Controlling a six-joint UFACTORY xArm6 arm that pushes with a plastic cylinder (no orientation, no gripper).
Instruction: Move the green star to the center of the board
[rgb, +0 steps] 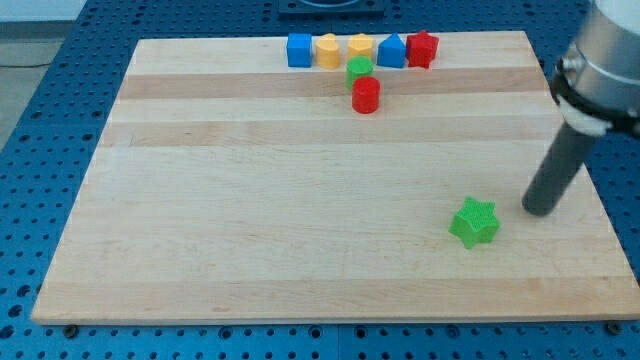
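Item 1. Arm end: no hand is fitted, so there is nothing to open, close or grip with. The arm ends in a straight dark rod; my tip (540, 211) rests at the table surface near the view's right edge, touching no block.

Item 2. Green star (474, 222): the task's block. It lies just to the view's left of my tip and slightly toward the view's bottom, close by but apart from it, with a narrow strip of bare wood between them. It sits in the lower right part of the table, off the middle.

Item 3. Table (250, 200): a light wooden board that carries all the blocks.

Item 4. Row of five blocks, far from my tip, toward the view's top and left, along the table's top edge. From the view's left: blue cube (299, 49), yellow block (327, 50) of rounded outline, a second yellow block (360, 47), blue block (392, 50) with a peaked top, red star (422, 48). Neighbours in the row stand close together; whether they touch cannot be told.

Item 5. Small green block (359, 70): just below the second yellow block, exact shape unclear.

Item 6. Red cylinder (366, 95): directly below the small green block, on its side nearer my tip, seemingly touching it. It is well apart from my tip.
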